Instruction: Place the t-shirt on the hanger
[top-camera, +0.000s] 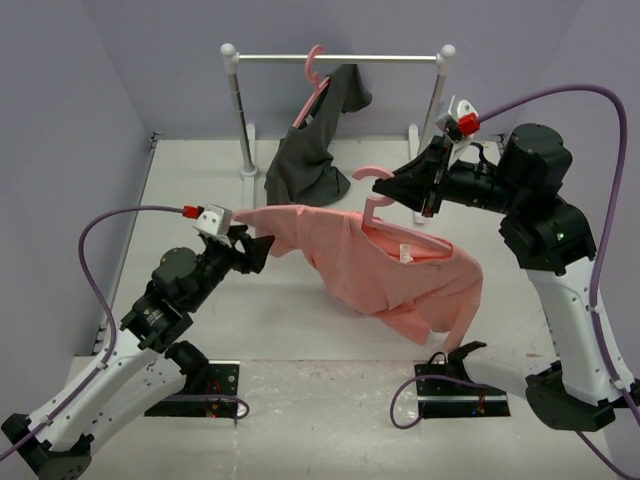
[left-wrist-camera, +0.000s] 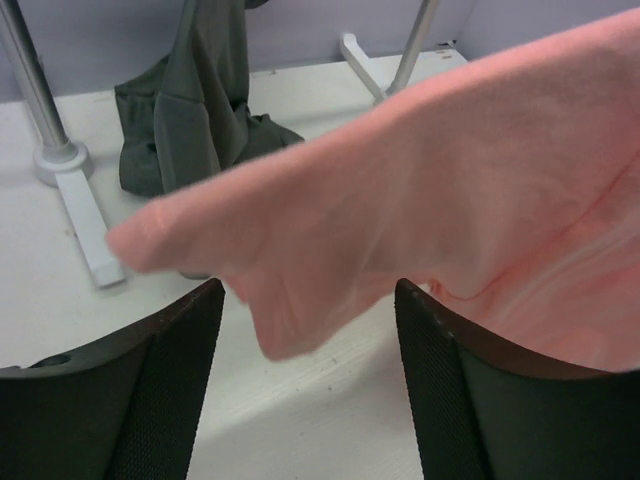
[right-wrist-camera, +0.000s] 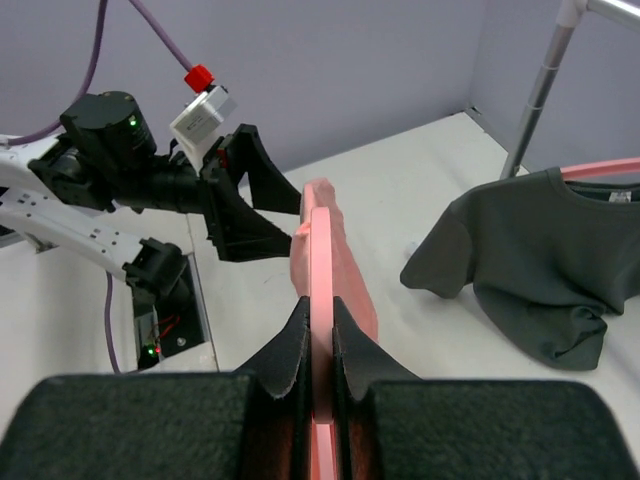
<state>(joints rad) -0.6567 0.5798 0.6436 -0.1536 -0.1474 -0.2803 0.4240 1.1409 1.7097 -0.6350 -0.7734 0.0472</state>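
The salmon-pink t-shirt hangs draped on the pink hanger above the table's middle, its left sleeve stretched out toward my left arm. My right gripper is shut on the hook of the hanger and holds it off the table. The shirt trails behind the hanger there. My left gripper is open, its jaws wide apart. The sleeve end hangs just ahead of and between my left fingertips, not gripped.
A white clothes rack stands at the back. A second pink hanger on it holds a dark grey garment that trails onto the table. The rack's foot lies far left in the left wrist view. Purple walls enclose the table.
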